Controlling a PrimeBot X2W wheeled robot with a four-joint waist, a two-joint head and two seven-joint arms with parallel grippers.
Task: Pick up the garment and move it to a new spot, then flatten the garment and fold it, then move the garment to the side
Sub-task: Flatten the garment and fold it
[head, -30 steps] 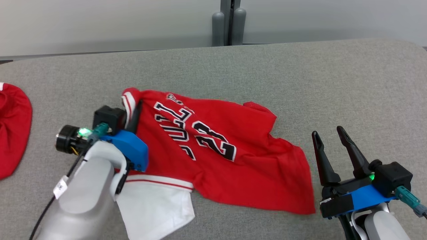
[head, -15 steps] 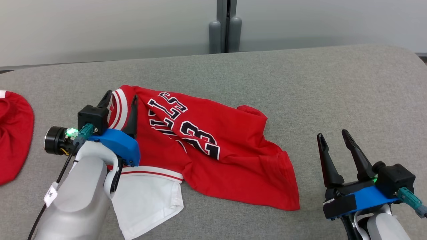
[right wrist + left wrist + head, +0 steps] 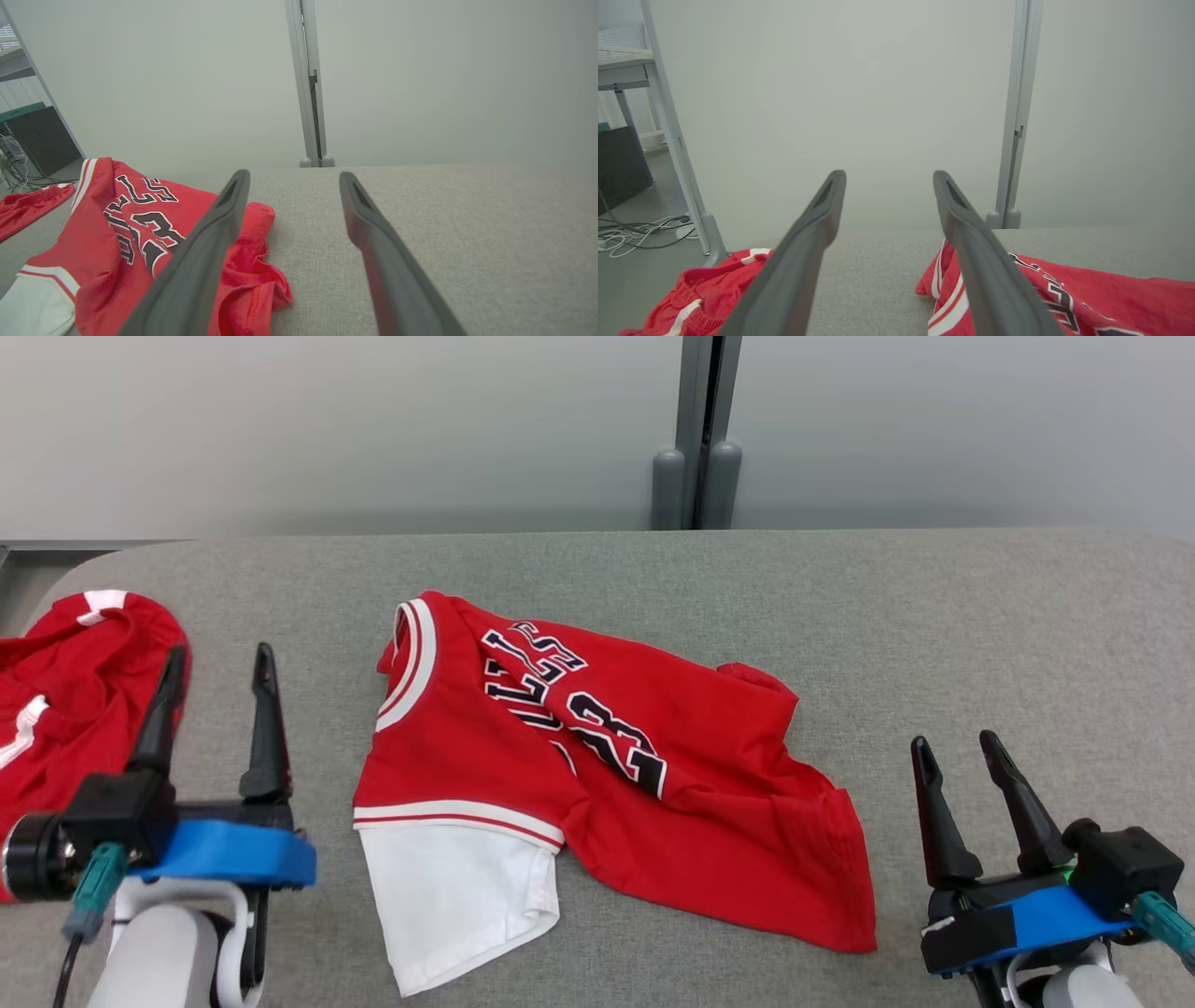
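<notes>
The garment is a red jersey with black-and-white lettering, white trim and a white panel at its near left corner. It lies crumpled on the grey table, also seen as the garment and garment. My left gripper stands open to the jersey's left, apart from it, with nothing between its fingers. My right gripper is open at the lower right, just beyond the jersey's right hem, and empty.
A second red garment with white trim lies at the table's left edge, just left of my left gripper. A pale wall with a grey post runs behind the table. Bare grey surface extends to the right and far side.
My left gripper opened and let go of the jersey's collar, then drew back to the left and toward me. The jersey now lies free. The head camera has shifted; the right gripper kept still.
</notes>
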